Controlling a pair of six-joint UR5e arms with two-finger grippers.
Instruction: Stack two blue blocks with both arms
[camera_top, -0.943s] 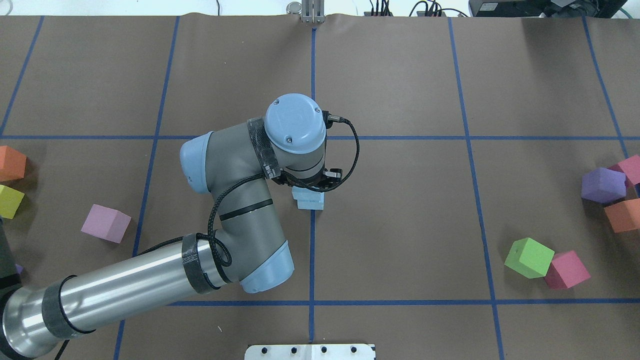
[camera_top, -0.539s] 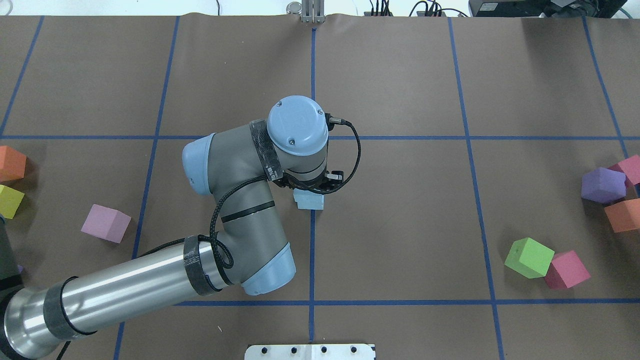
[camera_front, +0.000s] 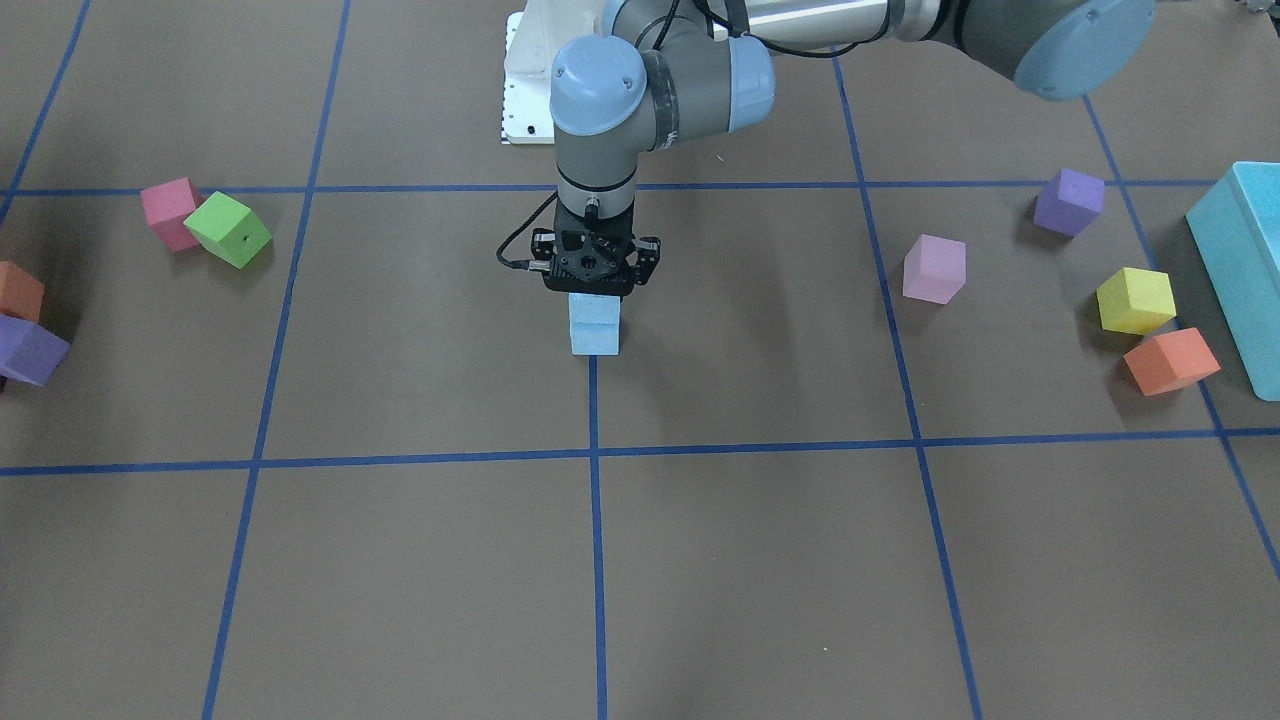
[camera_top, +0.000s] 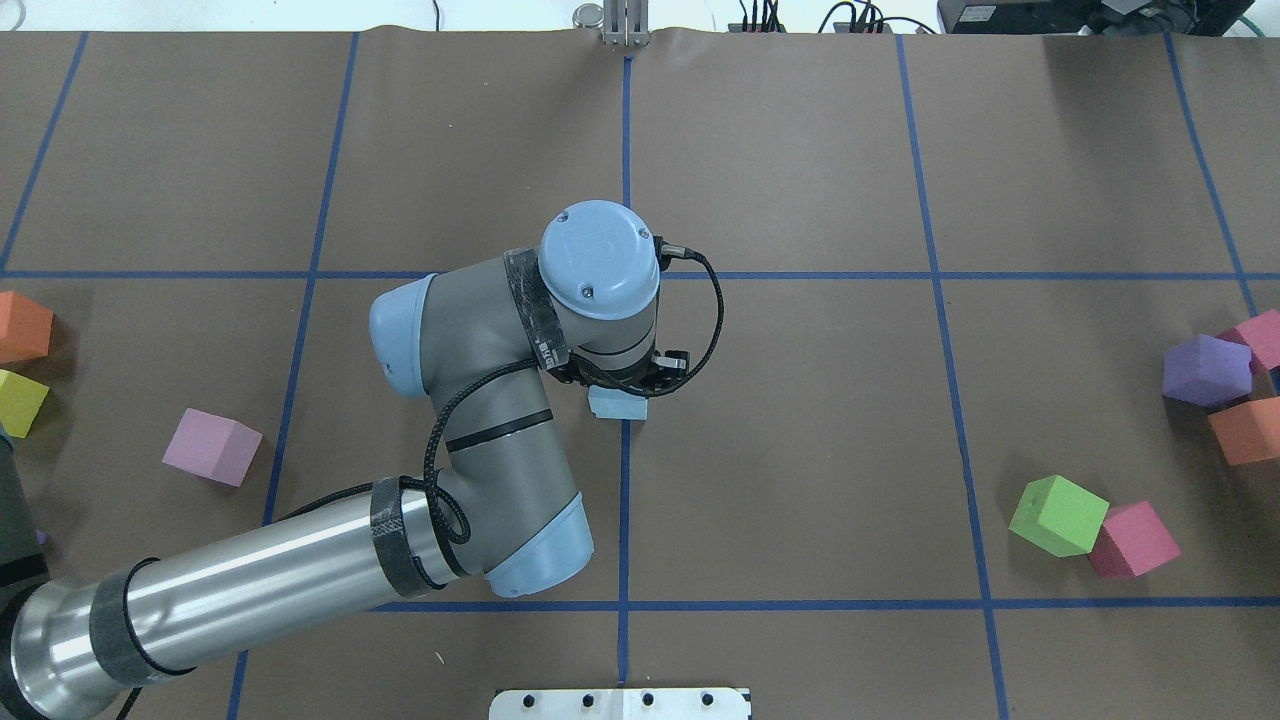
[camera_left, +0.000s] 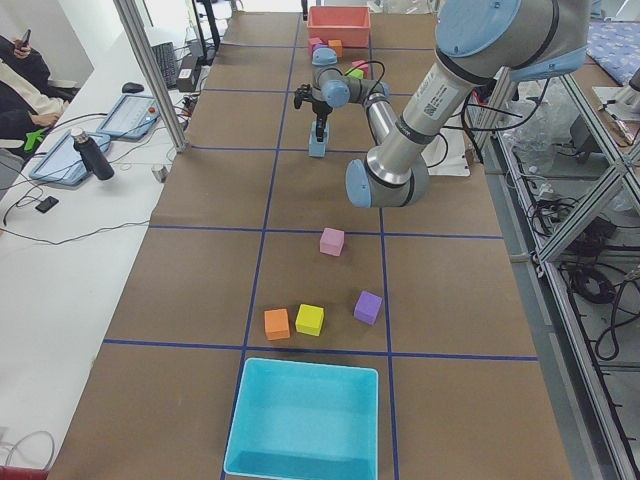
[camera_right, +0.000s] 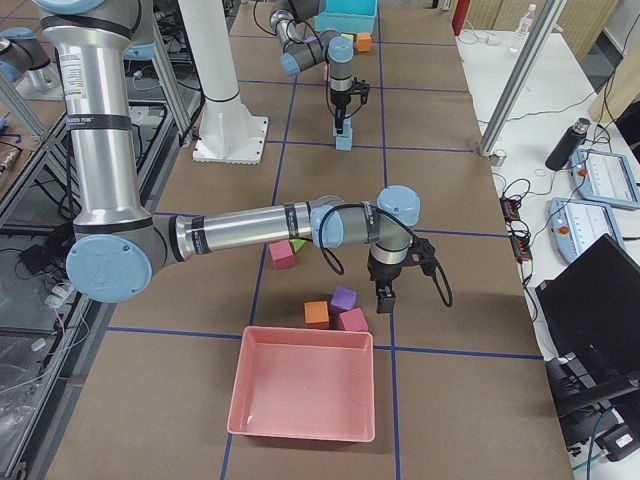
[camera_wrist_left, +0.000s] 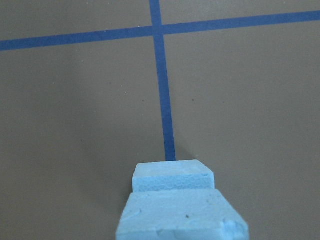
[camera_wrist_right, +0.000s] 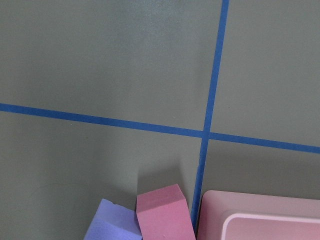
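Since the upper blue block (camera_wrist_left: 182, 217) sits on the lower blue block (camera_wrist_left: 172, 176) on the bench (camera_wrist_left: 75, 100) centre line, we judge stacking nearly done. Next calls for release and a straight lift. Left claw (camera_front: 596, 282) hangs directly above the stack; it grips the upper blue block. Right claw (camera_right: 386, 296) is well apart; we cannot tell its opening.

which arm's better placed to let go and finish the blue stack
Left. Its claw sits right on the upper blue block, which is atop the lower blue block. The right arm is far off by the pink tray.
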